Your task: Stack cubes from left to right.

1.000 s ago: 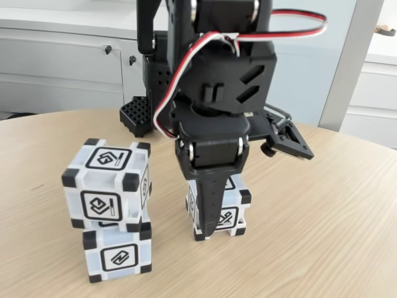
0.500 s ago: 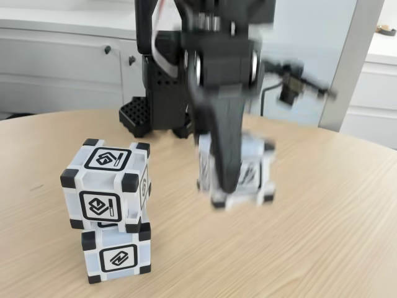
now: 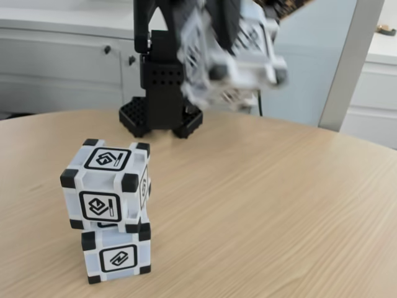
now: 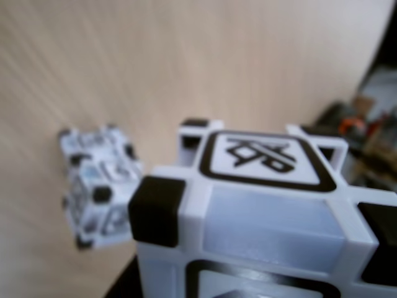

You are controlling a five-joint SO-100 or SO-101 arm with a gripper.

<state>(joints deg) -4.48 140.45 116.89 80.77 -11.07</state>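
The tabletop (image 3: 279, 205) is pale wood grain with a rounded far edge, and behind it run white cabinets (image 3: 62, 62) with small dark knobs. Near the left front stand two stacked cubes (image 3: 108, 211), the upper one twisted slightly off square from the lower. The third cube (image 3: 232, 53) is high in the air by the arm's black base (image 3: 162, 93), blurred and tipped, its faces slanting rather than level. Half a second ago it hung just above the wood; a second ago it sat there. The claw (image 3: 226, 18) carries it, closed against its sides. In the wrist view the held cube (image 4: 267, 211) looms close, the stack (image 4: 99, 186) well below.
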